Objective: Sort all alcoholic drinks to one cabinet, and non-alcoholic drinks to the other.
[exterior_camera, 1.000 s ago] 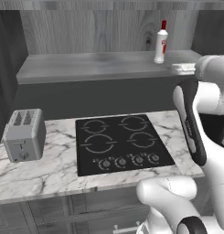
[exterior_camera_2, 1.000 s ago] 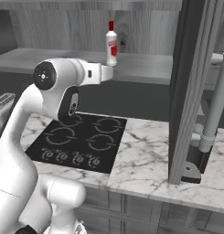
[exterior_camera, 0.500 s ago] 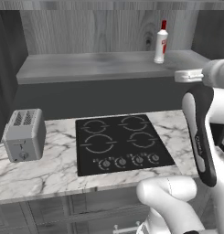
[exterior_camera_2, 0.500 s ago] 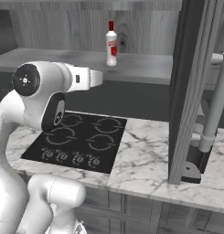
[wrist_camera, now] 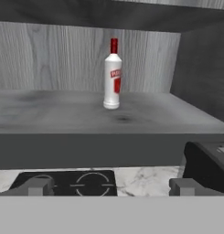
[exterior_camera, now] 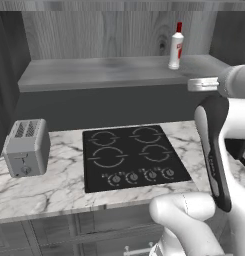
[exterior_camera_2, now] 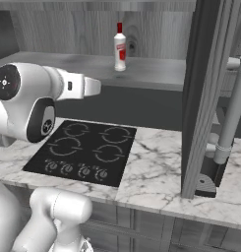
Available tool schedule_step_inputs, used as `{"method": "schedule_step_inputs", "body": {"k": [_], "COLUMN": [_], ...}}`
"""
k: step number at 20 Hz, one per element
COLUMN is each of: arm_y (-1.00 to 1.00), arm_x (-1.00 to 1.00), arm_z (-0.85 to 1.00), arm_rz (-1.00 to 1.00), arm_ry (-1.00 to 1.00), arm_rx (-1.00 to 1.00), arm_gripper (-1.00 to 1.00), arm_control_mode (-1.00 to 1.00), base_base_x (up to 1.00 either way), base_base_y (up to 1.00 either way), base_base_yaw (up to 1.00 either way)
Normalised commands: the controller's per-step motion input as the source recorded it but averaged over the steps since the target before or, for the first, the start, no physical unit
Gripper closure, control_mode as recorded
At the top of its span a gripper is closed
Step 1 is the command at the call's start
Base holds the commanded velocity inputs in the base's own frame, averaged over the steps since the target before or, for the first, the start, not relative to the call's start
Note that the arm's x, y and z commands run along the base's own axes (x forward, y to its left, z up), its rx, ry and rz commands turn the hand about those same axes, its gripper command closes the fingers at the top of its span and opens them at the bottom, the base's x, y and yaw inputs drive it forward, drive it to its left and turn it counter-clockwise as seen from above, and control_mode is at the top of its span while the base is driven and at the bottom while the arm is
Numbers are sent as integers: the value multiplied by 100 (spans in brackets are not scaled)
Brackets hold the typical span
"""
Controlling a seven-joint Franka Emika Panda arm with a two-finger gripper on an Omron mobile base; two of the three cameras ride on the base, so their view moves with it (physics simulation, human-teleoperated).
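A kitchen: marble counter (exterior_camera: 54,187), black four-burner stove (exterior_camera: 131,157), toaster (exterior_camera: 26,147), grey wooden cabinet shelf (exterior_camera: 94,70).

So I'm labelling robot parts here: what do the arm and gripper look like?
The arm is glossy white, with rounded, bulbous links and dark round joint caps; one link carries a long dark panel. The gripper ends in two small dark-grey blocky fingertips. No cables or lettering are visible.
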Motion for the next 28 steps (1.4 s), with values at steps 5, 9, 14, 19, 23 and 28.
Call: {"method": "schedule_step_inputs", "body": {"k": [5, 9, 14, 19, 23, 28], "arm_y": [9, 1, 0, 0, 0, 0], "arm_x": [-18, -17, -20, -18, -16, -17], "arm_z": [0, 0, 0, 0, 0, 0], "arm_rz": [-3, -2, 0, 0, 0, 0], "arm_ry": [0, 0, 0, 0, 2, 4], "arm_rx": [0, 0, 0, 0, 0, 0], "arm_gripper": [-100, -100, -100, -100, -100, -100], "arm_control_mode": [-100, -100, -100, -100, -100, -100], "base_base_x": [0, 0, 0, 0, 0, 0], "base_base_y": [0, 0, 0, 0, 0, 0], "base_base_yaw": [0, 0, 0, 0, 0, 0]}}
